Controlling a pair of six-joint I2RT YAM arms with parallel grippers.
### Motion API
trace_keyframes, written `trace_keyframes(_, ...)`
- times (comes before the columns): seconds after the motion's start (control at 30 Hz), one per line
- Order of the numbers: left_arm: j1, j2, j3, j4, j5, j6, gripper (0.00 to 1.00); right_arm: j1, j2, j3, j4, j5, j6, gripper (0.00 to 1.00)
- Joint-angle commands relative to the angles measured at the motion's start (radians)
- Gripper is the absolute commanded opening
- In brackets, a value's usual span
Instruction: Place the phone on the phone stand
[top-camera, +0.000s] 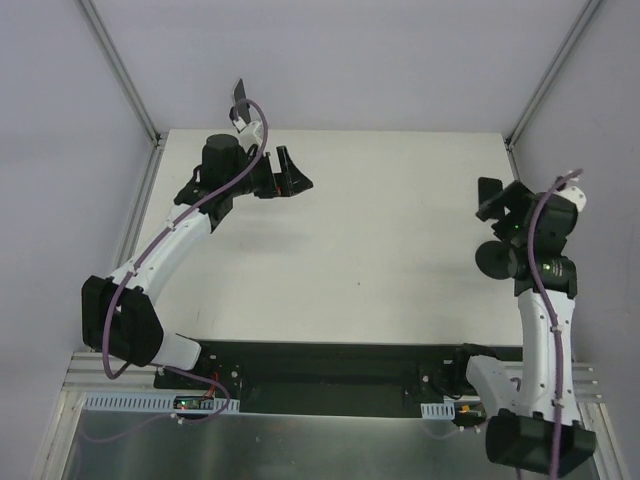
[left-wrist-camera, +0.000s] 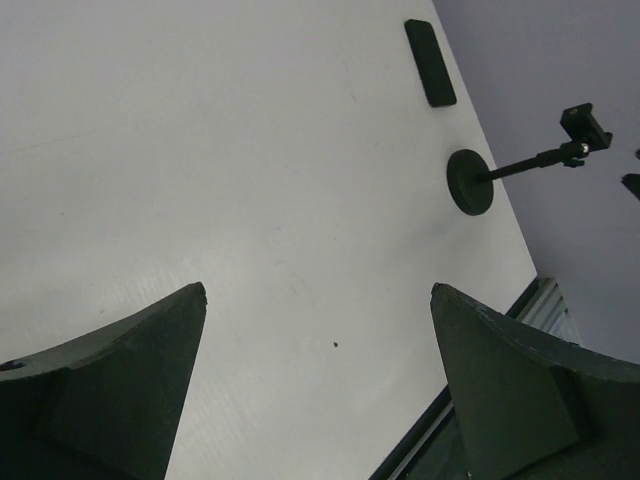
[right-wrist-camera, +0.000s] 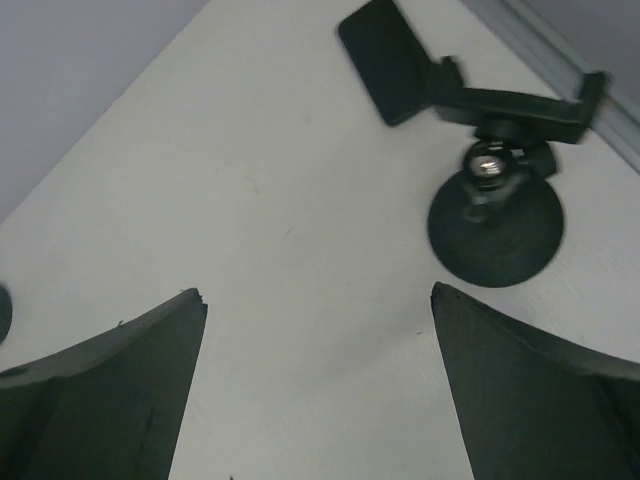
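Left wrist: phone (left-wrist-camera: 430, 62) flat, slim, black near stand (left-wrist-camera: 472, 182); left claw (left-wrist-camera: 318, 290) and right claw (right-wrist-camera: 318, 292) wide.

**Surfaces and finishes**

Table (left-wrist-camera: 250, 150): white, smooth, matt, faintly speckled.
Phone (right-wrist-camera: 385, 55): black, smooth, dull.
Phone stand (right-wrist-camera: 495, 240): matt black base, bright metal screw (right-wrist-camera: 487, 168) at the joint.
Right gripper fingers (right-wrist-camera: 530, 400): dark, matt, plastic-looking.

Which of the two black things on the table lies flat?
The phone, a thin slab; the phone stand has a rod rising from a round base.
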Motion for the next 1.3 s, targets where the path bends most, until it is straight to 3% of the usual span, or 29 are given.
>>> trace_keyframes(0.0, -0.014, -0.048, 0.026, 0.015, 0.084, -0.002, 0.91, -0.333, 0.059, -0.049, -0.085, -0.311, 0.109, 0.96)
trace_keyframes(0.1, -0.014, -0.029, 0.038, 0.017, 0.150, -0.039, 0.90, -0.447, 0.097, -0.095, 0.010, -0.390, 0.173, 0.97)
trace_keyframes(0.3, -0.020, -0.042, 0.023, 0.023, 0.147, -0.051, 0.90, -0.461, 0.146, -0.102, 0.064, -0.261, 0.171, 0.99)
trace_keyframes(0.5, -0.023, -0.031, 0.015, 0.035, 0.164, -0.073, 0.90, -0.461, 0.232, -0.023, 0.046, -0.178, 0.056, 0.84)
trace_keyframes(0.63, -0.023, -0.008, 0.012, 0.040, 0.187, -0.093, 0.90, -0.433, 0.261, -0.008, 0.070, -0.123, 0.001, 0.68)
trace_keyframes(0.8, -0.023, -0.005, 0.010, 0.063, 0.205, -0.111, 0.90, -0.372, 0.306, 0.027, 0.063, -0.031, -0.050, 0.64)
trace_keyframes(1.03, -0.029, 0.009, 0.003, 0.072, 0.199, -0.097, 0.90, -0.312, 0.373, 0.079, 0.036, 0.080, -0.094, 0.47)
trace_keyframes(1.17, -0.031, 0.029, 0.004, 0.074, 0.213, -0.110, 0.89, -0.304, 0.390, 0.064, 0.046, 0.118, -0.103, 0.45)
trace_keyframes(1.27, -0.034, 0.029, 0.000, 0.074, 0.207, -0.098, 0.89, -0.300, 0.393, 0.061, 0.053, 0.130, -0.126, 0.35)
